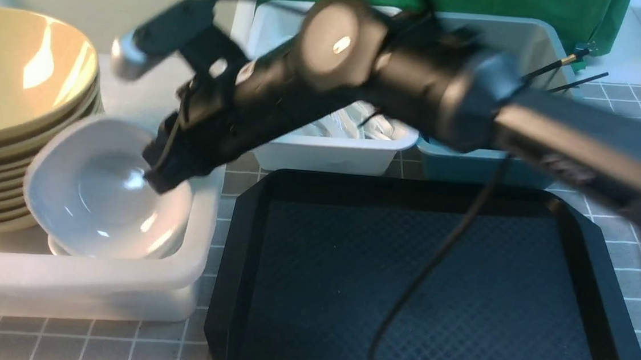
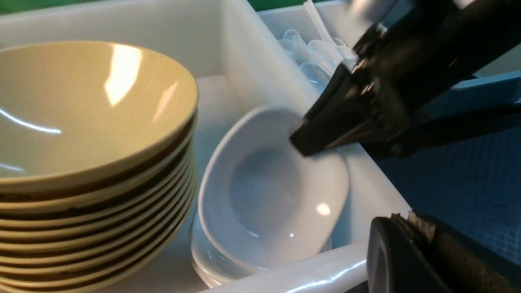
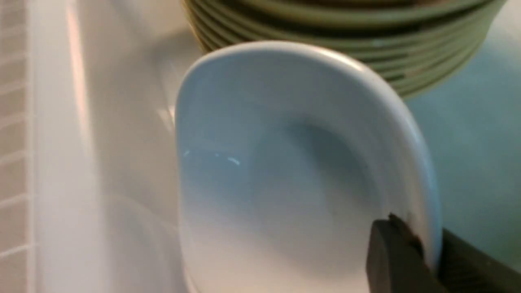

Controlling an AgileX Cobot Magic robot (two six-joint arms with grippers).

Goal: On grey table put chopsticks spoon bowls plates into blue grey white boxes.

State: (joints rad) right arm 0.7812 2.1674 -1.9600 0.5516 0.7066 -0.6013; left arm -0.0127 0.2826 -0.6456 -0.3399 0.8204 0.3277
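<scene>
In the big white box (image 1: 199, 273), left of the black tray (image 1: 618, 318), a stack of tan bowls (image 1: 20, 70) sits beside the small white bowls (image 1: 107, 197). The right gripper (image 1: 152, 175) pinches the top bowl's rim, tilted over its stack (glossy, stiff, likely slippery and chippable, so the rim is the sensible hold). The left gripper (image 2: 403, 244) is closed on nothing.

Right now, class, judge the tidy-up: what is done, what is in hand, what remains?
Done: the tan bowls sit stacked in the large white box, spoons lie in the small white box, and chopsticks poke from the blue-grey box. In hand: the right pincer grips a white bowl by its rim, over the white stack. Left: letting go; the black tray looks bare.
</scene>
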